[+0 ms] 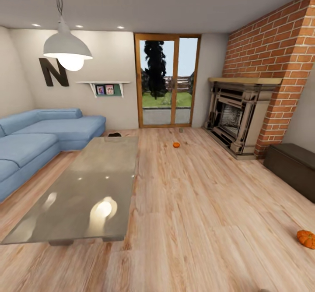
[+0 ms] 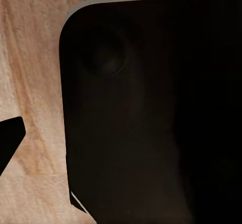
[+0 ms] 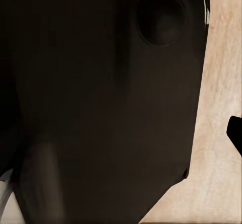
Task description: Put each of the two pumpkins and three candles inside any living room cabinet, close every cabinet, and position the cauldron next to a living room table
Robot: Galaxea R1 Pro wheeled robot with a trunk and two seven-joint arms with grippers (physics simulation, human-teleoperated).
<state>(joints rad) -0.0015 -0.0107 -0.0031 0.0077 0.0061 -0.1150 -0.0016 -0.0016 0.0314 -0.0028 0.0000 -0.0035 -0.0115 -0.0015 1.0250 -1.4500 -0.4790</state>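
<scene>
Near pumpkin (image 1: 306, 238) on floor to my right, right arm closer; can't tell jaws' state.

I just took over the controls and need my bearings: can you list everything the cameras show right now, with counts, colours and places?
Pumpkins: 2, orange; one on the floor towards the glass door, one on the floor at the right edge.
Candle: 1 small greyish thing by the door, probably a candle.
Cauldron: 1, black, on the floor behind the table's far end.
Table: 1, glossy grey, left of centre.
Cabinet: 1, dark brown, right wall, looks closed.
Sofa: 1, blue, left.
Fireplace: 1, brick surround, right.
Lamp: 1, white, hanging.
Robot's parts: dark body panel in both wrist views, above the wooden floor; gripper states cannot be told.
</scene>
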